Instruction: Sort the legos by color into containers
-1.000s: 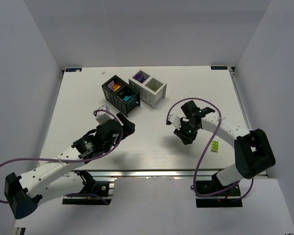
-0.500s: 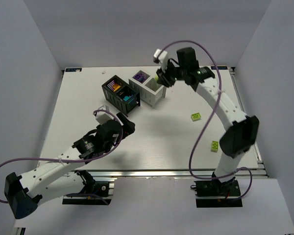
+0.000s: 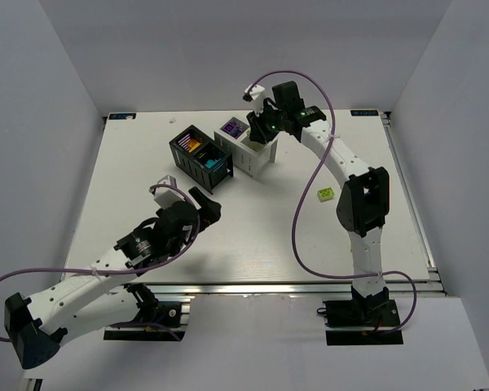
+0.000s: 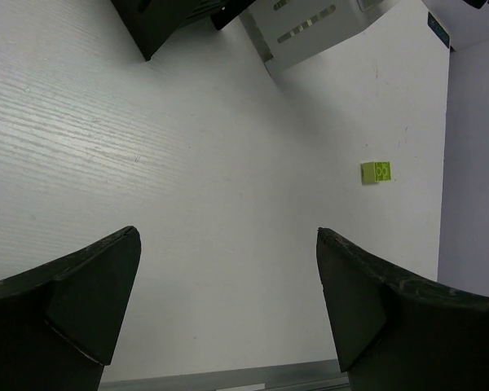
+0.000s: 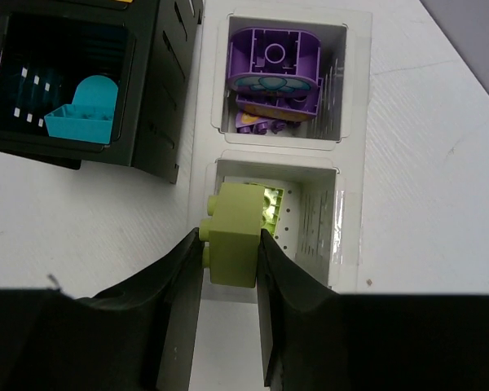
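White, faintly grained board forms the table (image 3: 253, 236), closed in by plain pale grey walls (image 3: 57, 90). Small blue labels (image 3: 365, 112) sit at its far corners, their print too small to read.

The right pincer (image 5: 230, 244) is clamped on a lime green brick (image 5: 238, 232), a chunky studded block with round studs jutting from its left side. Directly under it lies the white container (image 5: 281, 149), and the brick hangs over the near-left rim of its nearer compartment. A lime piece (image 5: 270, 208) already lies inside that compartment. The compartment beyond the pincer holds purple pieces (image 5: 273, 69), the topmost a rounded one lying with its hollow underside up. To the left of the pincer stands the black container (image 5: 159, 81), with a teal piece (image 5: 85, 110) in its nearer cell and something orange (image 3: 191, 145) in the farther one.

The left pincer (image 4: 226, 236) hangs spread wide over bare table, gripping nothing. Ahead of it and to its right a loose lime brick (image 4: 376, 172) lies flat on the table, well apart from both containers.
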`<control>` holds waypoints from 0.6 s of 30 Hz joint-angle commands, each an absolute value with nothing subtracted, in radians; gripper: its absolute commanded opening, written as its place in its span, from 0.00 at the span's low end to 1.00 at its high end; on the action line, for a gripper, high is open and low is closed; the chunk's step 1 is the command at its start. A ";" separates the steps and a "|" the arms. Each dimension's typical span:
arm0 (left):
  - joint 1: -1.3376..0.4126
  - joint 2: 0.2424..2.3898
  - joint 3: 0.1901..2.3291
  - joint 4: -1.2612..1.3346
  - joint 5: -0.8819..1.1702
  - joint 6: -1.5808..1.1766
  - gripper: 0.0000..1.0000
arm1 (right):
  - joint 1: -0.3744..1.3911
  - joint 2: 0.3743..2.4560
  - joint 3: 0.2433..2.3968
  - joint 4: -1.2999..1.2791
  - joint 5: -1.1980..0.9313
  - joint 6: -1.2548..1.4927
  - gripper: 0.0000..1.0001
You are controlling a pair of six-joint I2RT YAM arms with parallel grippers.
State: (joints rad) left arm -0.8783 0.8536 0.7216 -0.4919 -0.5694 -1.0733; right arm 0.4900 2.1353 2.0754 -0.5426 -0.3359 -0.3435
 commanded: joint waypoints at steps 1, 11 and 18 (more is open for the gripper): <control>-0.870 0.844 0.710 -0.491 -0.595 -1.069 0.98 | 0.485 2.135 2.091 -0.485 -0.307 -0.333 0.09; -0.870 0.847 0.712 -0.480 -0.592 -1.055 0.98 | 0.479 2.164 2.063 -0.491 -0.276 -0.365 0.48; -0.870 0.865 0.726 -0.413 -0.572 -1.002 0.98 | 0.456 2.087 2.065 -0.546 -0.305 -0.412 0.89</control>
State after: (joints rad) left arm -0.8734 0.8612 0.7151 -0.4622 -0.5686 -1.0401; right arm 0.4706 2.1643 2.0632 -0.5270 -0.2905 -0.3706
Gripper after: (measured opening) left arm 0.976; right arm 0.842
